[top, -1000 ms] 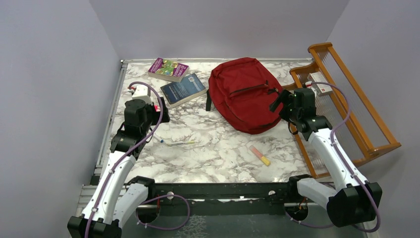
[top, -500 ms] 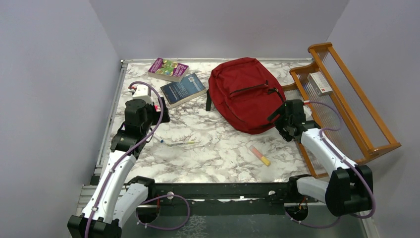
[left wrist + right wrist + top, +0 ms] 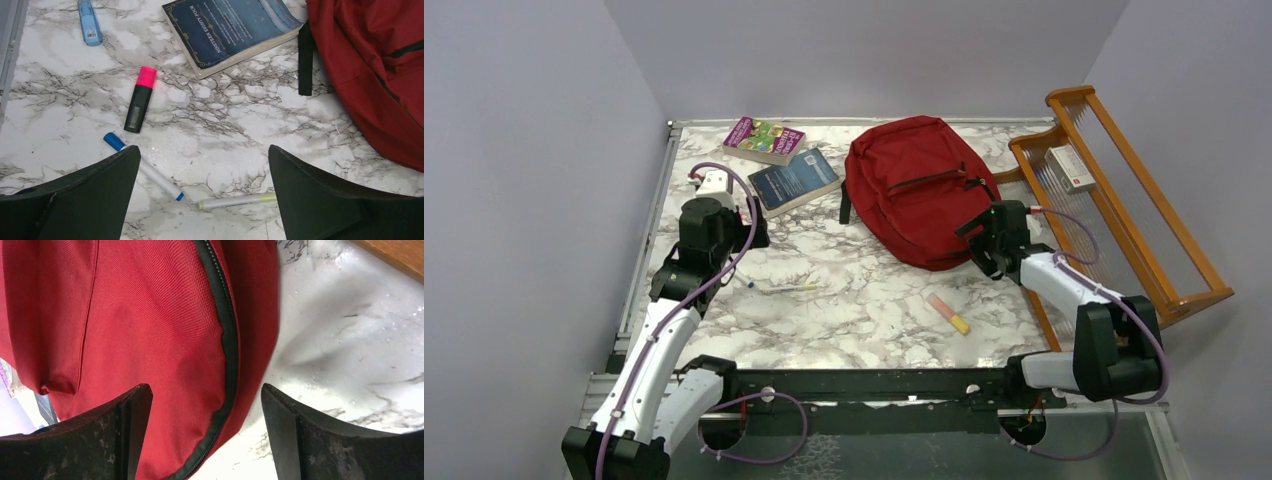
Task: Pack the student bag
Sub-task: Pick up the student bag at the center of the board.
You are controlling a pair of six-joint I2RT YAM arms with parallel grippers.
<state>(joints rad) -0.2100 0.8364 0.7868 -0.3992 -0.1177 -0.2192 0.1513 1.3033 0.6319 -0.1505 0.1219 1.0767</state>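
The student bag point(image 3: 919, 190) lies flat on the marbled worktop point(image 3: 864, 300), in the upper middle of the top view. Its long axis runs on a slant from the upper centre of the frame down towards the lower right. A short front zipper crosses it near the right side, and a black strap point(image 3: 305, 60) sticks out at its left edge. I cannot tell which end is the top. In the right wrist view a black zipper point(image 3: 227, 340) curves along the bag's edge and looks closed, so nothing inside the bag shows.

At the right edge of the top view stands a wooden rack point(image 3: 1069, 97), and a small white and red box point(image 3: 1069, 168) lies in its upper part.

Outside the bag, a purple book point(image 3: 764, 140) and a dark blue book point(image 3: 794, 180) lie side by side at upper left. An orange and yellow marker point(image 3: 948, 313) lies below the bag. In the left wrist view a pink-capped marker point(image 3: 139, 100), a blue-capped pen point(image 3: 142, 172), a pale yellow pen point(image 3: 237, 201) and a small light blue item point(image 3: 90, 22) are scattered on the worktop.

The right tool point(image 3: 205, 387) is spread wide at the bag's lower right edge. Red fabric and zipper lie between its fingers, and nothing is pinched. The left tool point(image 3: 204, 150) hangs fully spread and empty above the pens.
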